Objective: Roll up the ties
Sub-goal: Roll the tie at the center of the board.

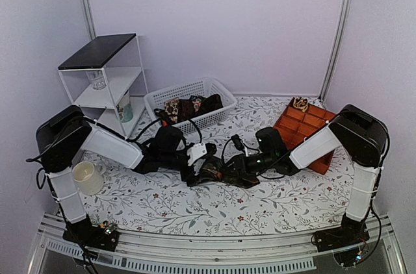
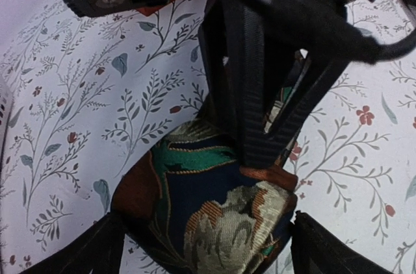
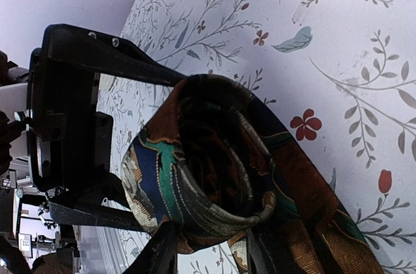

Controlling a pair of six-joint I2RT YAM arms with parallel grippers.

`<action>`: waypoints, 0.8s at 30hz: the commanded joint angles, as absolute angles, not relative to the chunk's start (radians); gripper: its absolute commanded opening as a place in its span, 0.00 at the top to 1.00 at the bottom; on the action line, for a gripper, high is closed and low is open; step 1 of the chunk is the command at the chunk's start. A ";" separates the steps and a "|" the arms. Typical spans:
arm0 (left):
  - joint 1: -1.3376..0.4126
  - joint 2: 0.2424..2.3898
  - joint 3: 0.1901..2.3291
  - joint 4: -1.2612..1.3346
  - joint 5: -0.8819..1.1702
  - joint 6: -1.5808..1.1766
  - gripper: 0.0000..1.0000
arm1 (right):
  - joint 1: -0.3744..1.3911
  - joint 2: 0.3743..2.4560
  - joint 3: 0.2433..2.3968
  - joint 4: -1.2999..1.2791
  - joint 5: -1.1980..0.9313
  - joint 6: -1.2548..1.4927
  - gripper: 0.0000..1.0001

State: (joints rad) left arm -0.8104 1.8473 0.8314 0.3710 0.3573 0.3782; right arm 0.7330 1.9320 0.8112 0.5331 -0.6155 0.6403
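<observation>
A tie [image 1: 211, 170] with a navy, green, rust and cream print lies rolled into a coil on the floral tablecloth at mid-table. My left gripper [image 1: 199, 165] holds the coil from the left. In the left wrist view the roll [image 2: 214, 209] fills the gap between both fingers of the left gripper [image 2: 205, 245]. My right gripper [image 1: 225, 171] comes from the right. In the right wrist view the right gripper [image 3: 208, 251] stands part open at the coil's [image 3: 195, 170] near wall, and the loose tail runs off to the lower right. More ties [image 1: 190, 106] lie in the white basket.
The white basket [image 1: 203, 122] stands at the back centre. An orange compartment tray [image 1: 305, 128] at the right holds a rolled tan tie [image 1: 300, 103] in a far cell. A white shelf [image 1: 104, 79] and a cream cup [image 1: 86, 176] are at the left.
</observation>
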 commanded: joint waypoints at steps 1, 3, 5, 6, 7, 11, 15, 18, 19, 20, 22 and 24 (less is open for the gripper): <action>-0.804 1.849 0.839 0.410 0.312 0.430 0.10 | 0.740 1.972 0.833 0.561 -0.624 0.646 0.63; -0.804 1.817 0.815 0.416 0.342 0.473 0.09 | 0.739 1.973 0.835 0.558 -0.618 0.642 0.63; -0.797 1.789 0.805 0.391 0.387 0.516 0.09 | 0.738 1.979 0.841 0.552 -0.612 0.634 0.62; -0.790 1.783 0.810 0.363 0.409 0.537 0.09 | 0.737 1.985 0.844 0.551 -0.613 0.632 0.63; -0.783 1.778 0.815 0.341 0.423 0.559 0.09 | 0.737 1.989 0.848 0.549 -0.614 0.629 0.63; -0.736 1.764 0.835 0.264 0.480 0.666 0.09 | 0.735 1.991 0.857 0.539 -0.607 0.620 0.63; -0.700 1.771 0.904 0.134 0.525 0.808 0.08 | 0.734 1.988 0.857 0.532 -0.599 0.614 0.63; -0.681 1.799 0.957 0.063 0.563 0.911 0.07 | 0.733 1.993 0.856 0.532 -0.602 0.608 0.63; -0.677 1.808 0.971 0.047 0.577 0.937 0.07 | 0.733 1.997 0.857 0.532 -0.601 0.605 0.63; -0.671 1.820 0.982 0.043 0.592 0.954 0.06 | 0.733 1.999 0.857 0.532 -0.600 0.603 0.63; -0.664 1.851 1.018 0.016 0.608 0.983 0.06 | 0.733 2.002 0.856 0.534 -0.598 0.599 0.64; -0.660 1.885 1.062 -0.035 0.626 1.019 0.06 | 0.733 2.002 0.857 0.535 -0.599 0.600 0.64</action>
